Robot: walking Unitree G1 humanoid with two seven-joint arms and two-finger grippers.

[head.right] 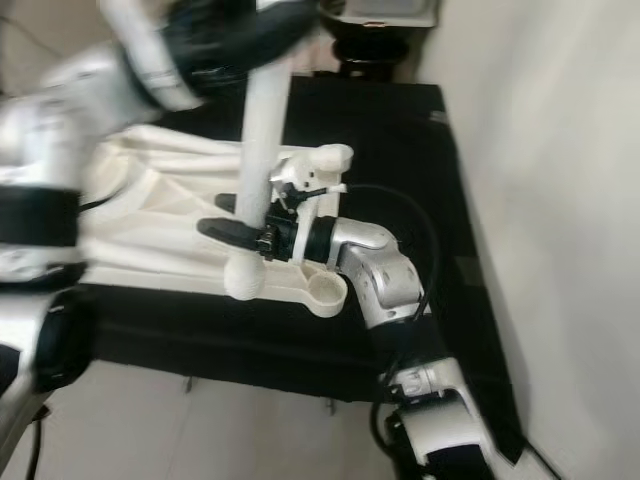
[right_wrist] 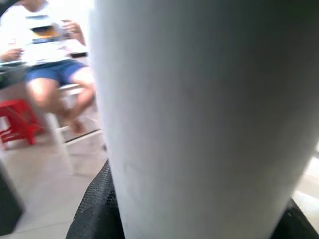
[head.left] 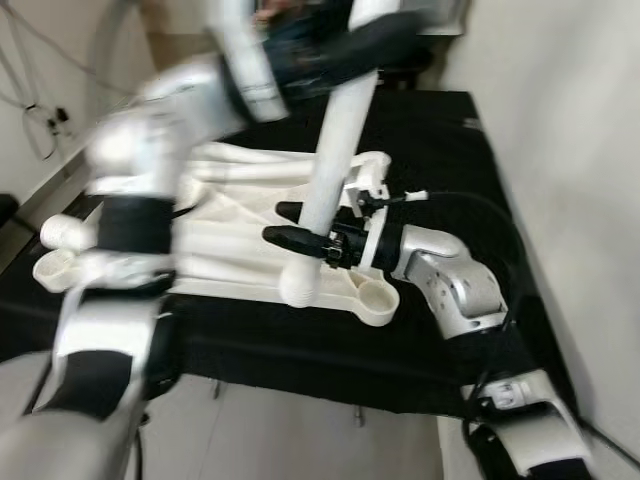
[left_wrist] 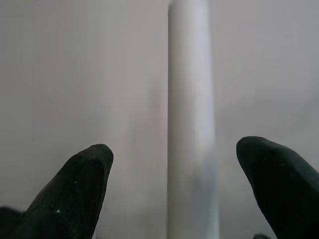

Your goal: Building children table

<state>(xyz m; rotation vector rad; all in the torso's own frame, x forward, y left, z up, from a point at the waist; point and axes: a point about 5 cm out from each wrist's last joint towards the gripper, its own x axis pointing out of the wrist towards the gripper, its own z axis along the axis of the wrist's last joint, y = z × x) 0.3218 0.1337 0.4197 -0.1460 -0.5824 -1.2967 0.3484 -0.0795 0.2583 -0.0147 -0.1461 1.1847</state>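
Jaws: right gripper (head.left: 300, 225) clenched on white leg (head.left: 335, 160) low down, left gripper (head.left: 335, 55) spread open near its top. Leg upright above tabletop (head.left: 240, 240), left of corner socket, worktop's right side. Probably seating step; next move leg over to corner socket.

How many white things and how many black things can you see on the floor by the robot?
White: 5 – the table top, the table leg the right gripper holds, and three more legs lying on the table top.
Black: 1 – the mat underneath.
Total: 6
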